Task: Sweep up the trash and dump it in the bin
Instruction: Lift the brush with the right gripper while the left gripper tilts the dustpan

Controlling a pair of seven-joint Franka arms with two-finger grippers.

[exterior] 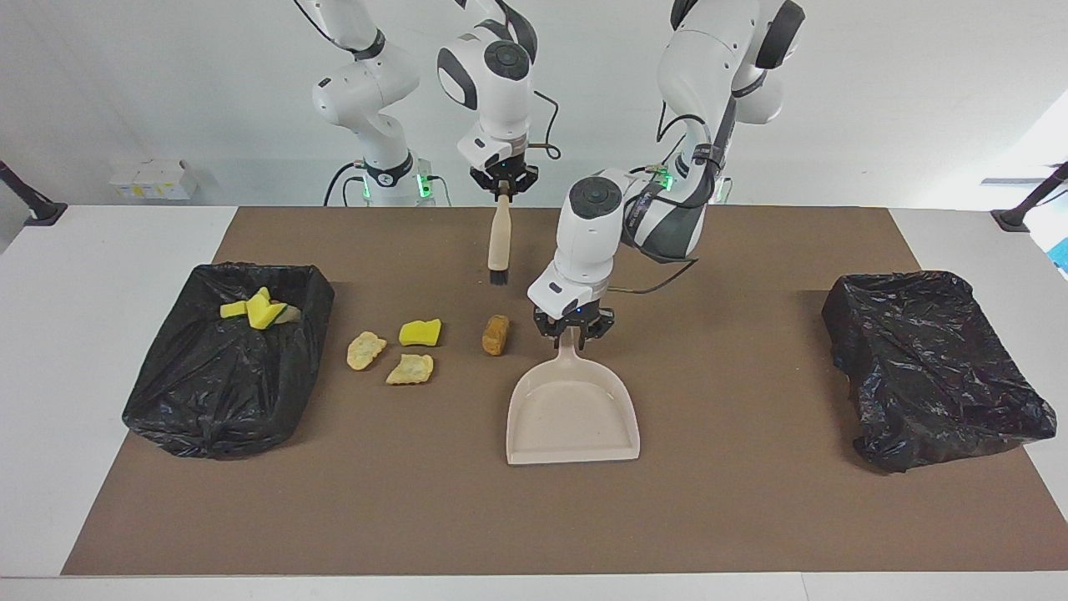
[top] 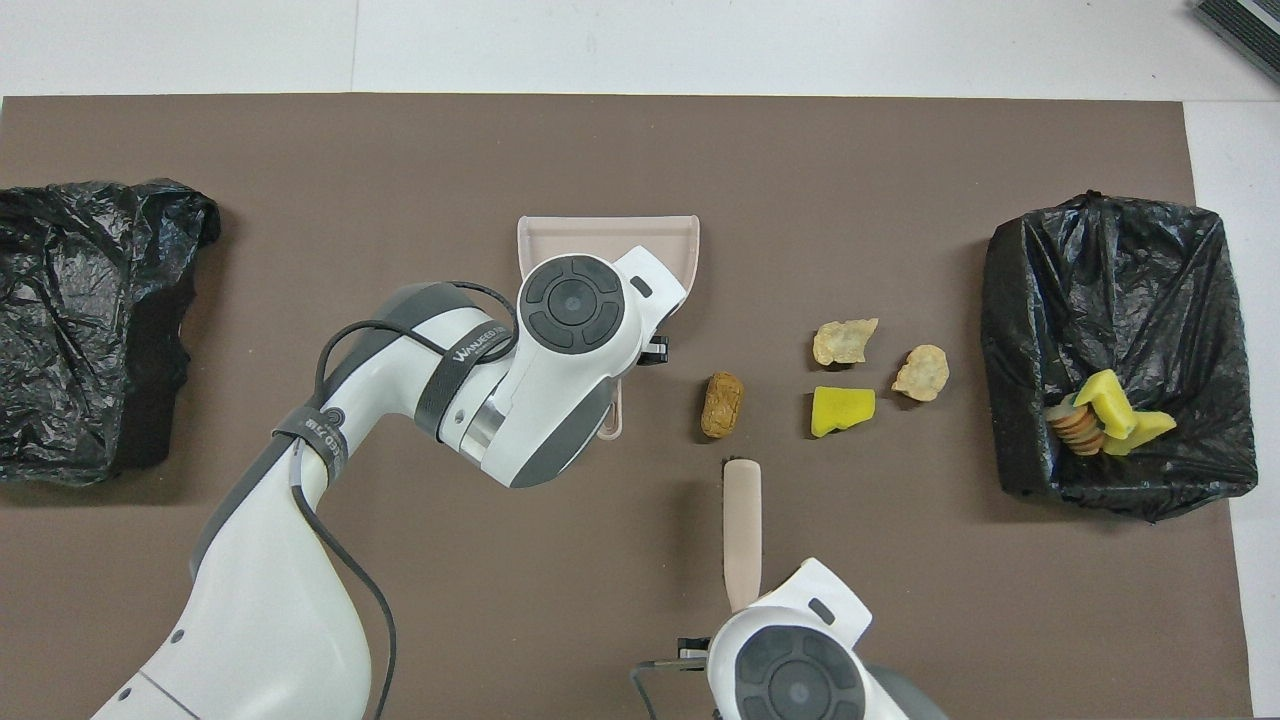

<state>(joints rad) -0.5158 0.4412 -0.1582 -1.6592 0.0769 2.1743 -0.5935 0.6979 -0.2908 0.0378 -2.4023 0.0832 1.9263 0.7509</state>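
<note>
- Two grips are in play; clock directions here take twelve o'clock as pointing away from the robots.
- The right gripper (exterior: 502, 185) is clamped on the top of the brush (exterior: 499, 242). The brush hangs bristles down over bare mat at about six o'clock from the orange-brown lump (exterior: 496, 334).
- Risk: swung hard, the bristles could knock that lump past the pan or roll it off line.
- The left gripper (exterior: 574, 332) is low at the handle of the dustpan (exterior: 571, 417), fingers drawn in around it. The pan appears to lie flat on the mat, mouth toward twelve o'clock.
- Risk: the pinch is narrow and sits partway along the handle. Lifted, the pan could pivot or slip, and its mouth does not face the scraps, so it likely needs turning first.
- Loose trash lies at three o'clock from the handle: the lump, then a yellow sponge chunk (exterior: 420, 332) and two tan pieces (exterior: 365, 350) (exterior: 410, 368).
- More scraps (exterior: 260, 311) are in the black-lined bin (exterior: 225, 367) farther along three o'clock. A tilted pan could spill short of its rim.
</note>
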